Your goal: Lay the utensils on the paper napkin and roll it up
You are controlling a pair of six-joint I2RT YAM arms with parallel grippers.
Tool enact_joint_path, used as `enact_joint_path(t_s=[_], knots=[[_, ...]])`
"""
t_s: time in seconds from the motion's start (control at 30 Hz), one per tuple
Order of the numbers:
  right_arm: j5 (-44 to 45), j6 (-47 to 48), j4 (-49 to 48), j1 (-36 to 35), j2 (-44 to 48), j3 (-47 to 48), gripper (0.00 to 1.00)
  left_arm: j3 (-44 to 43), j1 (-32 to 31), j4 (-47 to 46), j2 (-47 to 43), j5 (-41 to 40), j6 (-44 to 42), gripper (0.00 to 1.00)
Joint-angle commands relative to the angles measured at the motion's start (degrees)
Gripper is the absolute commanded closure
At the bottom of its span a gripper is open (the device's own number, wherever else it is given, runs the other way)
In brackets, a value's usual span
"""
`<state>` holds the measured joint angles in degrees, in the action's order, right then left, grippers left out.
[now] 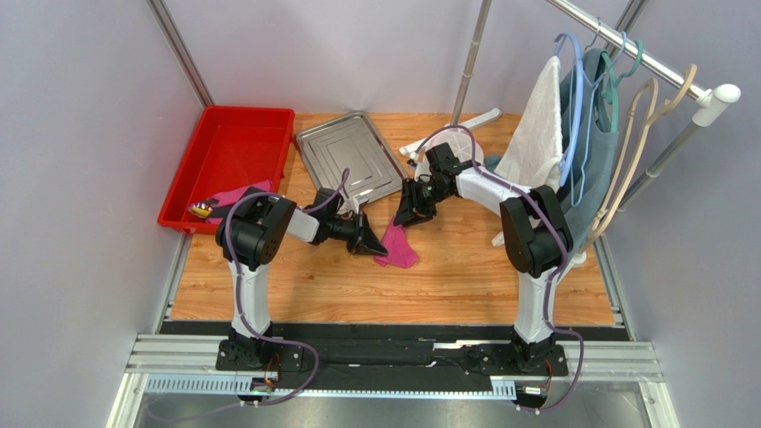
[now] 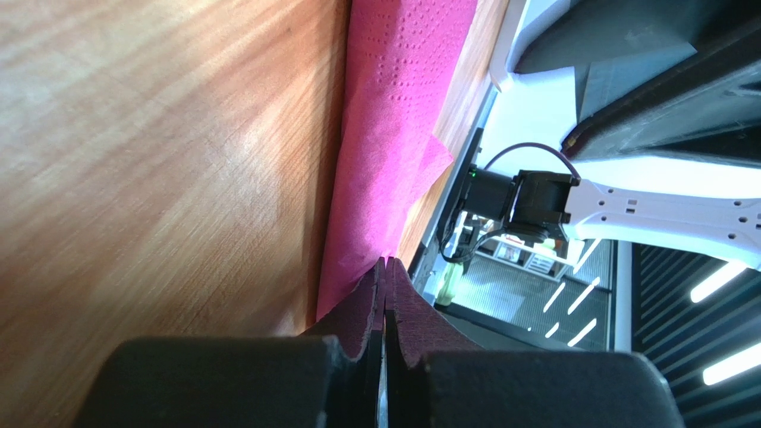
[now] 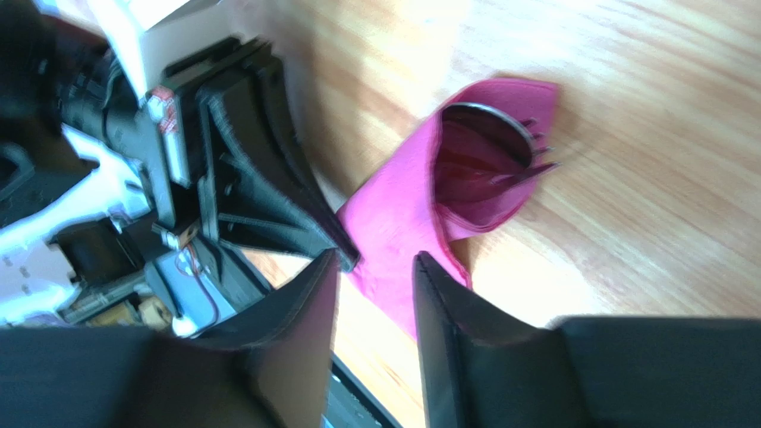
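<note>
Paper napkin [image 1: 399,247] lies mid-bench, loosely rolled into a rumpled tube, slanting from upper left to lower right in the top view. Utensils [image 3: 489,112] sit inside it. From my right wrist cam I see only metal tips and a curved rim poking out of the open end; can't tell how many pcs.

My left pincer [image 2: 385,263] is low over the wood, fingers pressed together, tips right at the napkin's left edge. No pink shows betw. them. My right pincer [image 3: 376,259] hangs just above the napkin's upper end w/ fingers apart, nothing betw. them but napkin and wood below.

Bench [image 1: 464,267] is orange-brown wood w/ visible grain, bright glare patches in both wrist cams. Steel tray [image 1: 344,152] lies at the back, just behind my left pincer. Red bin [image 1: 237,152] sits at far left, beside the tray, w/ something pink and a small yellow-black item in its near corner.

On the right: clothes rail [image 1: 625,49] w/ hangers [image 1: 616,80], a white towel [image 1: 536,125] and a blue-grey garment. Grey walls [image 1: 80,134] all round, metal posts at the back corners.
</note>
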<state>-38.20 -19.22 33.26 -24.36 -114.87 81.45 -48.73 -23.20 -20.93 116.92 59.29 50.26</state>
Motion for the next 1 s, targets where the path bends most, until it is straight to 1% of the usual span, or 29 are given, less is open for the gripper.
enact_joint_path(t_s=[0.0, 0.13, 0.17, 0.43, 0.6, 0.63, 0.73, 0.77, 0.83, 0.87, 0.97], knots=[[4.9, -4.9, -4.3, 0.4, 0.4, -2.8, 0.53, 2.4, -0.1, 3.4, 2.7, -7.2, -1.9, 1.0], [6.0, -6.9, -6.2, 0.4, -0.8, -4.4, 0.49, 2.2, -0.1, 3.3, 3.0, -6.7, -2.4, 1.0], [6.1, -7.2, -6.4, 0.4, -1.4, -4.4, 0.46, 2.1, -0.1, 3.3, 3.1, -6.8, -2.4, 1.0], [5.1, -10.0, -9.4, -0.2, -5.4, -5.4, 0.46, 1.7, -0.1, 2.7, 3.3, -6.4, -1.9, 1.0], [4.4, -11.4, -10.3, -0.2, -7.4, -6.3, 0.5, 1.7, -0.1, 2.4, 3.0, -6.5, -1.7, 1.0], [4.2, -11.9, -10.4, -0.2, -7.9, -6.6, 0.52, 1.7, -0.1, 2.2, 3.0, -6.5, -1.7, 1.0], [3.5, -12.2, -11.1, -0.2, -8.2, -7.2, 0.65, 1.3, -0.1, 2.2, 3.3, -6.3, -1.7, 1.0], [3.4, -12.3, -11.1, -0.2, -8.2, -7.2, 0.76, 1.1, -0.1, 2.1, 3.2, -6.4, -1.6, 1.0], [2.6, -12.2, -11.0, -0.2, -8.2, -7.0, 0.9, 1.0, -0.1, 2.2, 3.1, -6.4, -1.7, 1.0], [2.3, -12.0, -10.8, -0.1, -8.0, -6.8, 1.0, 0.9, -0.1, 2.0, 3.0, -6.2, -1.7, 1.0], [1.5, -11.5, -10.8, 0.0, -7.0, -6.3, 1.0, 0.6, -0.2, 1.9, 1.6, -5.9, -2.4, 0.99]])
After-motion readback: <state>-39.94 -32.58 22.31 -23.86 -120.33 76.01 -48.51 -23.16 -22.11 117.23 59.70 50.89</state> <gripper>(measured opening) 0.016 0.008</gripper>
